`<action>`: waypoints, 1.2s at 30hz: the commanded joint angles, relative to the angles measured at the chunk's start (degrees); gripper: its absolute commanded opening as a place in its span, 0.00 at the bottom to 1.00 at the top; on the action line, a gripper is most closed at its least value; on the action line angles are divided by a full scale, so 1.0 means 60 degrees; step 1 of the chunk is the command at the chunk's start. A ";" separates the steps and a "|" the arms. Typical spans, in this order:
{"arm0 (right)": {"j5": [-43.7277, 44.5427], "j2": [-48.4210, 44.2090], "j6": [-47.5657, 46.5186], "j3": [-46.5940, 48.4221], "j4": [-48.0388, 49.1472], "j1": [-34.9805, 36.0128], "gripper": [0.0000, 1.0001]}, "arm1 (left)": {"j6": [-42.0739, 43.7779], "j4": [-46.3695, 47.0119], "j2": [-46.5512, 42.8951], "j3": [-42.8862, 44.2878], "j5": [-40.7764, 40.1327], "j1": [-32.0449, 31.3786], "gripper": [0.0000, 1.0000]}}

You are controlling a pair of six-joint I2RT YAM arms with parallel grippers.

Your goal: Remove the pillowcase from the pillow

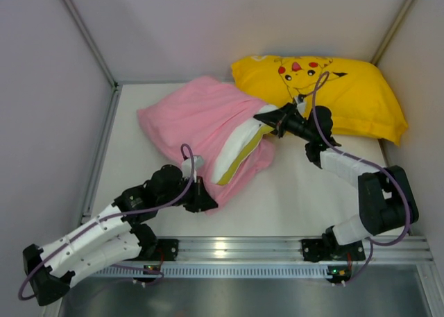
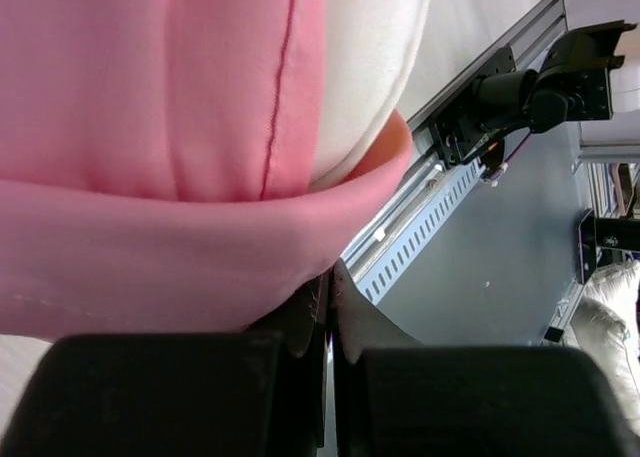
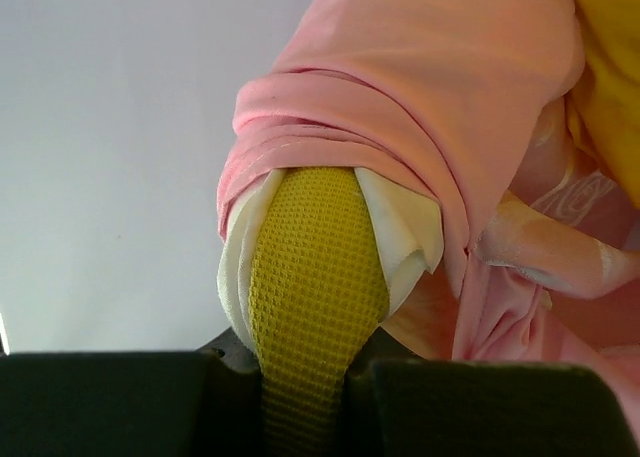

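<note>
Pillow [image 1: 231,150], half in pink pillowcase [image 1: 187,119], touches yellow cartoon pillow [image 1: 347,95].

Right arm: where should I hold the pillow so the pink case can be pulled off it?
Grip the pillow by its bare end, on the yellow trim poking out of the pillowcase mouth, coming from the right. That is the only uncovered part; the right gripper is shut there, the left gripper shut beside the case edge.

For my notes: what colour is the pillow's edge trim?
The trim is mustard yellow, clearest in the right wrist view.
</note>
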 commanded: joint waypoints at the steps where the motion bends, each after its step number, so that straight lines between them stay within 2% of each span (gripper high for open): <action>1: 0.0239 -0.0396 0.0492 -0.0234 0.2131 -0.0521 0.00 | -0.0028 -0.0161 -0.0452 0.0292 0.0276 -0.0060 0.00; 14: -0.0244 -0.0044 0.1679 -0.0821 0.3743 -0.2381 0.00 | -0.0526 -0.0791 -0.1199 -0.0103 0.0129 -0.0060 0.00; 24: -0.0523 0.0043 0.1737 -0.0924 0.3948 -0.2631 0.00 | -0.0365 -0.0982 -0.1068 0.0087 0.0276 -0.0060 0.00; 27: -0.0567 0.0161 0.1986 -0.0895 0.4226 -0.2617 0.00 | -0.0350 -0.1522 -0.0994 0.0263 -0.0060 -0.0060 0.00; 31: -0.0581 0.0278 0.2264 -0.0865 0.4578 -0.3173 0.00 | -0.0599 -0.2284 -0.1053 0.0453 -0.0734 -0.0060 0.00; 36: -0.0727 0.0307 0.2367 -0.0851 0.4754 -0.3466 0.00 | -0.0950 -0.2856 -0.1653 0.0761 -0.1568 -0.0060 0.00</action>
